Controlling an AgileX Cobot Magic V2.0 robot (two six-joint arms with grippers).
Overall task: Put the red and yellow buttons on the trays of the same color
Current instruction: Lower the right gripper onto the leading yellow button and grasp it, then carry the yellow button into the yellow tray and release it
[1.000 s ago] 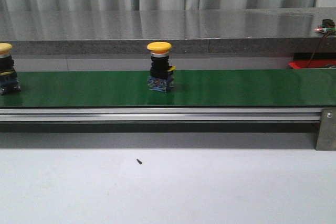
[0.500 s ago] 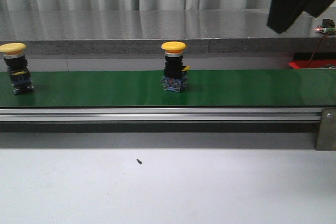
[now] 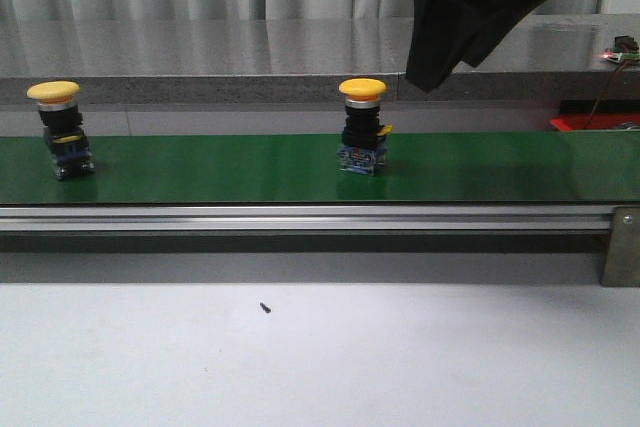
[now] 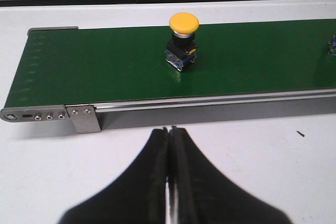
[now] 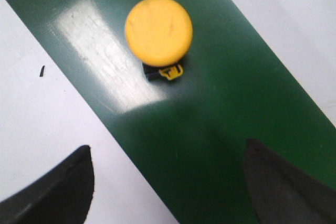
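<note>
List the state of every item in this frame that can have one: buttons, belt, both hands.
Middle yellow button: upright on belt, untouched.
Left yellow button: upright on belt, untouched.
Green belt: carrying both buttons.
Right hand: open, up and to the right of the middle button, holding nothing.
Left hand: shut, empty, off the belt.

- 2 yellow buttons, both upright on belt: one at left (image 3: 60, 130), one mid (image 3: 362, 126)
- 1 green belt (image 3: 220, 167)
- 1 red tray (image 3: 585, 123), only partly seen, far right
- 2 grippers: right (image 3: 470, 7), left (image 4: 169, 145)
- 1 small dark speck (image 3: 265, 307) on table
</note>
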